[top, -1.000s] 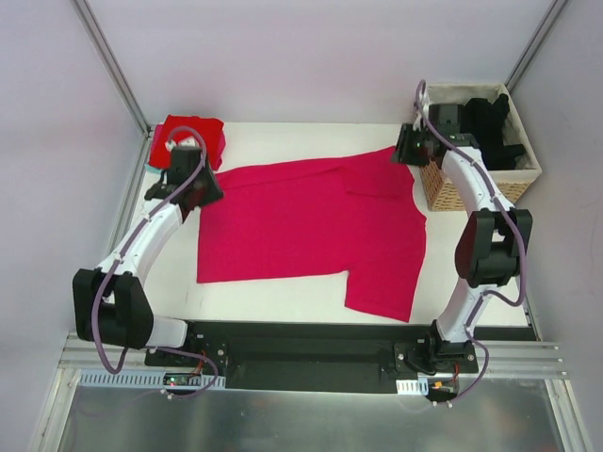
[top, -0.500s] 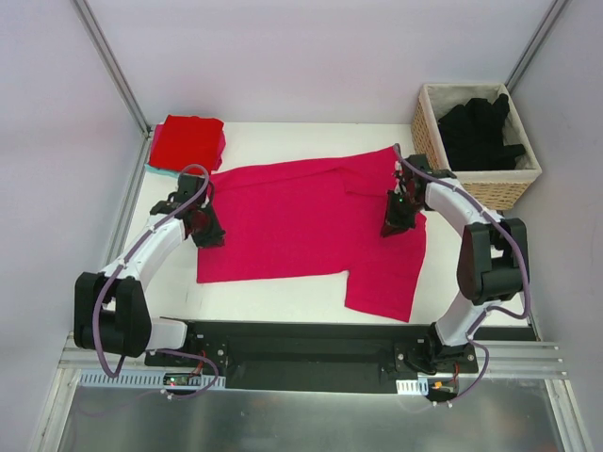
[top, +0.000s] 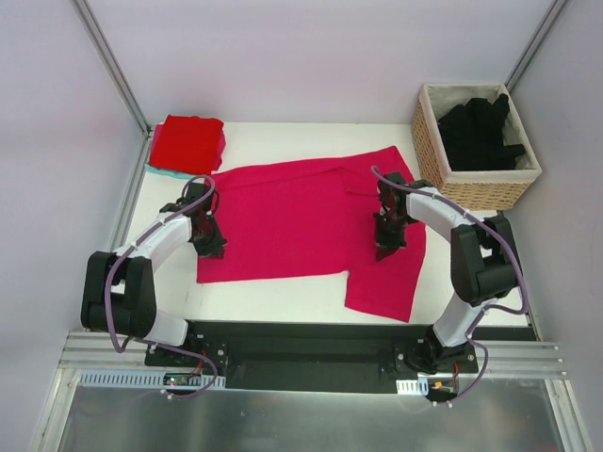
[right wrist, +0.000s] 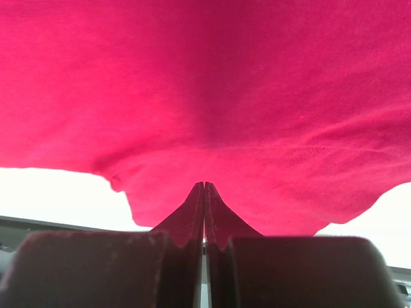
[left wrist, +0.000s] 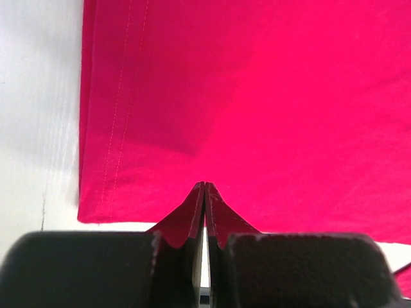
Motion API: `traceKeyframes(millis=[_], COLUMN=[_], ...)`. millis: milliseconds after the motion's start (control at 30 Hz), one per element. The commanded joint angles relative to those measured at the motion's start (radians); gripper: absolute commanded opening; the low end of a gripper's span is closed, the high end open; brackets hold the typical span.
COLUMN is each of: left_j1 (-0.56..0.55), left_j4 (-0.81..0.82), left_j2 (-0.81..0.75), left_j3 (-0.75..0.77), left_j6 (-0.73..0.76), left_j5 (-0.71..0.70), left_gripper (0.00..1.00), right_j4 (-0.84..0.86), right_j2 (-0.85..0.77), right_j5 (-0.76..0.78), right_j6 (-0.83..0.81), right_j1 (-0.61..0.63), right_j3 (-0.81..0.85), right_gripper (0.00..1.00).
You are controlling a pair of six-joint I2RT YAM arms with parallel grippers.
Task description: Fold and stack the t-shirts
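**A:** Where does the magenta-pink t-shirt (top: 301, 221) lie?

**B:** It is spread flat on the table (top: 273, 297), just left of the wicker basket (top: 480, 193). Its far right corner comes close up to the basket's left wall; whether the two touch cannot be told. One sleeve reaches toward the arm bases, nearer to them than the basket's front wall is.

**A:** And the other shirts?

**B:** The black t-shirts (top: 480, 132) are heaped inside the basket. The red t-shirt (top: 188, 141) lies folded well apart from the basket, off to its left, beyond the whole width of the pink one.

**A:** What is the right gripper (top: 384, 247) doing?

**B:** It is down on the pink shirt, near the basket's near left corner. Its wrist camera shows the two fingers (right wrist: 183, 221) pressed together with no gap, their tips against cloth that is rumpled there. Whether any fold is caught between them cannot be told.

**A:** And the left gripper (top: 211, 248)?

**B:** It sits at the side of the pink shirt farthest from the basket, close to the shirt's near corner. Its jaws are closed as well: the fingers (left wrist: 186, 221) meet at their tips on the cloth, which lies flat there, with a stitched hem running beside them.
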Motion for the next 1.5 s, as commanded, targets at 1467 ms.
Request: traceKeyframes(millis=[1467], left_j1=[0.137], left_j4=[-0.308], left_j2=[-0.198], left_j3=[0.125], left_j6=[0.000], left_j5=[0.077], left_gripper=[0.00], right_j4=[-0.131], right_j2=[0.047], right_j5=[0.034], right_j6=[0.038], right_j1=[0.045], right_j3=[0.074], right_gripper=[0.00])
